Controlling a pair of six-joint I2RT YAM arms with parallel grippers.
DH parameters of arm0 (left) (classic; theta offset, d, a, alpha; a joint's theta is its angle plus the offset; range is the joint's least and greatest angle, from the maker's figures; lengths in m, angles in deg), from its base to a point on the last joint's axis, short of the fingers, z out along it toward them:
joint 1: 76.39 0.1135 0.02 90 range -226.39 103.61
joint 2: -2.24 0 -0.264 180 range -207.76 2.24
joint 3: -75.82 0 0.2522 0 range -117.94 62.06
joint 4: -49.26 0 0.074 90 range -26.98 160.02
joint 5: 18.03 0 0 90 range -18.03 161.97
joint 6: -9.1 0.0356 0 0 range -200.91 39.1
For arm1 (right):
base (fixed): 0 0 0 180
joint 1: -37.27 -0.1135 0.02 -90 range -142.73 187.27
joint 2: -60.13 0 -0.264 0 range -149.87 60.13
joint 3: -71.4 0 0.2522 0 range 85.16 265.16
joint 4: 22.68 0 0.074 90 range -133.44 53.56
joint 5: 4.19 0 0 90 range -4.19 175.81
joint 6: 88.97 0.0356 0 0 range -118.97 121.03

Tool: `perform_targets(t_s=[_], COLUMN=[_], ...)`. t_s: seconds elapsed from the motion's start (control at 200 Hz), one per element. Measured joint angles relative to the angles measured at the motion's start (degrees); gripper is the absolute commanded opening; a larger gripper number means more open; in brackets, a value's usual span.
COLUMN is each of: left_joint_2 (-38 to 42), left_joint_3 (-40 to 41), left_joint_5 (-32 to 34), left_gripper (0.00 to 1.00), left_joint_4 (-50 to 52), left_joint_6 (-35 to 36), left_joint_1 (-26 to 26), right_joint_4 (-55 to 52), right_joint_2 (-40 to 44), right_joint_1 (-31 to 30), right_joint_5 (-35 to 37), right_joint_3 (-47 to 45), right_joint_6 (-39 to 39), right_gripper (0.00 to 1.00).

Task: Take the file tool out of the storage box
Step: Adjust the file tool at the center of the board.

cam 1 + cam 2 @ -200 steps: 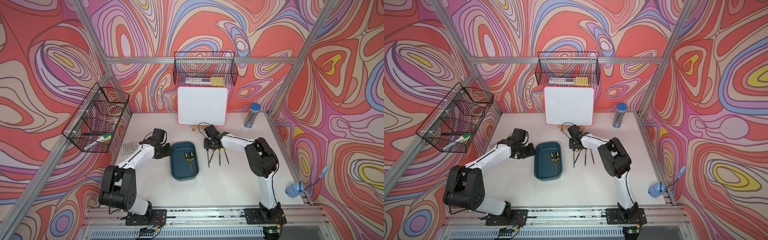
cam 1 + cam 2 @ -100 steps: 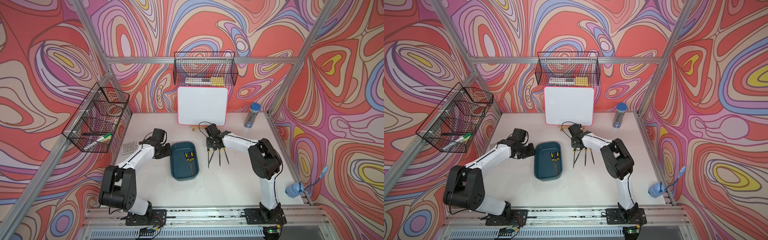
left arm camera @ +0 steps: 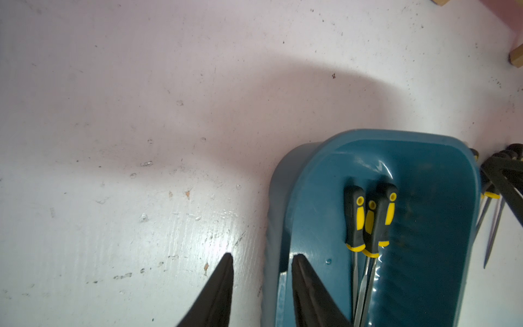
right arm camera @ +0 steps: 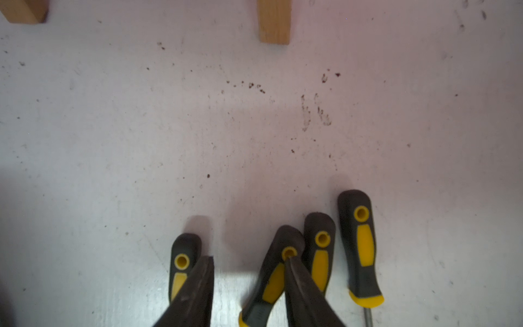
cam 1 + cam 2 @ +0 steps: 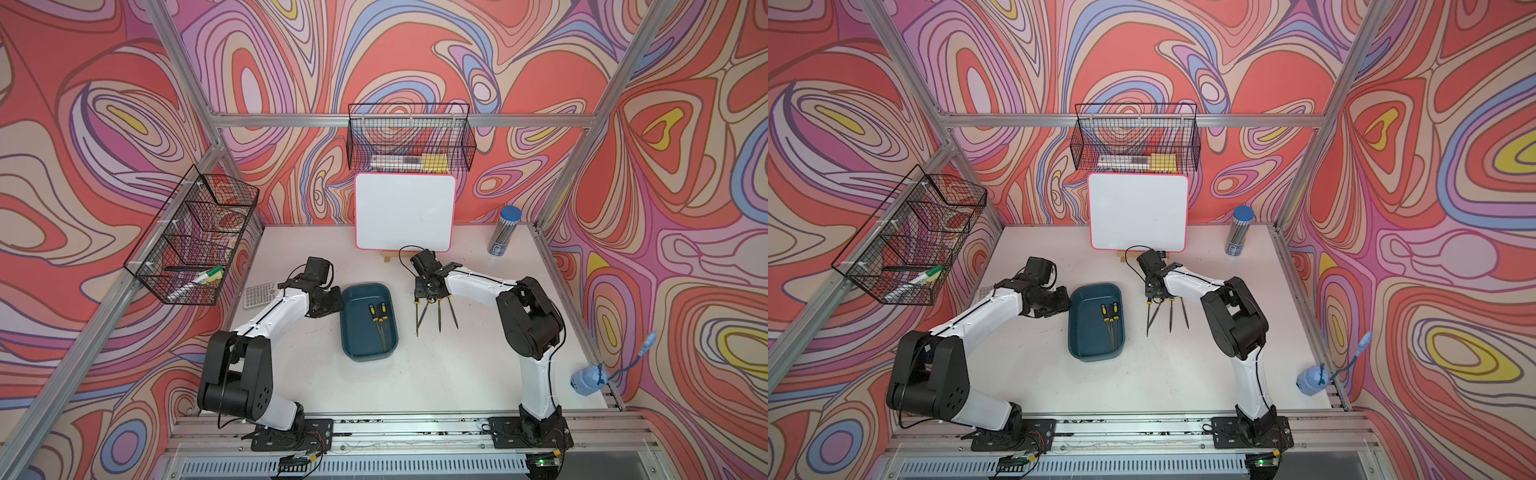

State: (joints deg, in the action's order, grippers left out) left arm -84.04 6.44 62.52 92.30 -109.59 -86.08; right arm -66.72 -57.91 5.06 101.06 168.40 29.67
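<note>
Standing beyond storage box [image 5: 359,332], canister [image 5: 503,232] bears illegible label.

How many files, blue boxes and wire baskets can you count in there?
Blue boxes: 1
Files: 7 (3 inside, 4 lying outside)
Wire baskets: 2
Total: 10
</note>
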Motion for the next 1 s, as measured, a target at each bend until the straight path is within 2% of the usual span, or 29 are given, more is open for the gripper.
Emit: perform_targets(t_s=[1.002], left_joint_2=[0.00], left_joint_3=[0.00], left_joint_5=[0.02], left_gripper=[0.39], left_joint_4=[0.02], left_joint_6=[0.20], left_joint_1=[0.00], right_joint_4=[5.53], right_joint_2=[-0.59], right_joint_1=[0.04], right_joint_5=[-5.68], right_joint_3=[-0.28], right_joint_6=[-2.64], right_gripper=[0.43])
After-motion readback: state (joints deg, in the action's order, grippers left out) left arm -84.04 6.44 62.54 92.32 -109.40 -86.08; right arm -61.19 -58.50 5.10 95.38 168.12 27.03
